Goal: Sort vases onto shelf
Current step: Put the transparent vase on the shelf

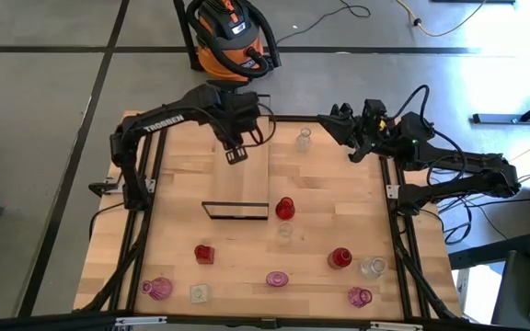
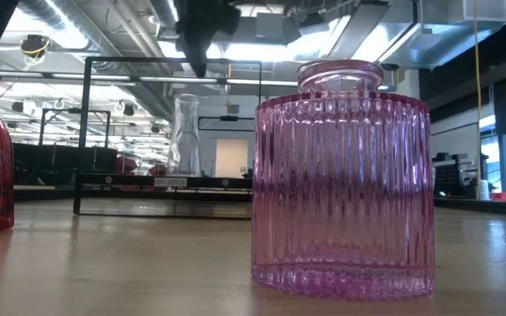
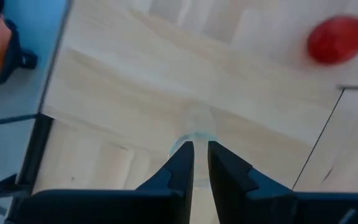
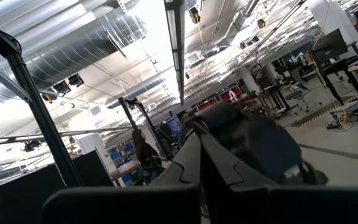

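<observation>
Left gripper (image 3: 201,155) clamped on clear vase (image 3: 194,134), which I read over the shelf's (image 1: 247,179) far end. Right gripper (image 1: 352,152) closed, empty, beyond shelf.

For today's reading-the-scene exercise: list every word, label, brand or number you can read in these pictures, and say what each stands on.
"TROSSEN": white letters along the dark left robot arm, high view.
White label strip on the black metal frame of the light-wood shelf, low view: too small to read.
Orange-and-black shop vacuum beyond the table: any marking is too small to read.
Nothing else is legible.
</observation>
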{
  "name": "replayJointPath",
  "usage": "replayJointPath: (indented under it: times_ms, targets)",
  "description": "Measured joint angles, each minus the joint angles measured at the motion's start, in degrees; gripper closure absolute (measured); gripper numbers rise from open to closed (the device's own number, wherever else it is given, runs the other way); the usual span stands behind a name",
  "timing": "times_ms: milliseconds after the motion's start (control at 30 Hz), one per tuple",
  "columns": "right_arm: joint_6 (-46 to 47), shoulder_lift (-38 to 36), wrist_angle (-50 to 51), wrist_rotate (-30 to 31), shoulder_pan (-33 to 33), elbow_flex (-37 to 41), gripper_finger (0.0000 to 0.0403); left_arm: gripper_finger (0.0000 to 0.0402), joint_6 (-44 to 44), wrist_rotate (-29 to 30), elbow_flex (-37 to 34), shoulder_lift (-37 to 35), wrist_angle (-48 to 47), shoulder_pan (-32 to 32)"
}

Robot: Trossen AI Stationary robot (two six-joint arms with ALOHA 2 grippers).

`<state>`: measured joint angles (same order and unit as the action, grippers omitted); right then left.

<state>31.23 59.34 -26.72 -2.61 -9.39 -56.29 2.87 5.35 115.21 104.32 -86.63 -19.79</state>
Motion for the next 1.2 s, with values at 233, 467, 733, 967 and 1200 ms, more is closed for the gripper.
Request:
replayJointPath:
  times_ms: [233, 467, 733, 967, 1200]
  targets:
    - [0.02, 0.01, 0.02, -0.74, 0.00, 0.00, 0.0402, 0.0368, 2.80, -0.60, -0.96, -0.46, -3.42, -4.38]
    - [0.54, 0.01, 0.13, -2.62, 0.00, 0.00, 0.0402, 0.0397, 2.48, -5.16, -11.84, -2.48, -2.86, -10.09]
    - [0.47, 0.01, 0.19, -3.04, 0.00, 0.00, 0.0402, 0.0401, 0.42, -12.66, -27.37, -6.58, 9.82, -13.09]
    - [0.65, 0.01, -0.04, -3.04, 0.00, 0.00, 0.0402, 0.0401, 2.78, -17.26, -32.27, -6.91, 17.90, -12.76]
    - [1.41, 0.01, -0.09, -3.04, 0.00, 0.00, 0.0402, 0.0401, 4.09, -20.98, -33.37, -6.89, 19.20, -12.13]
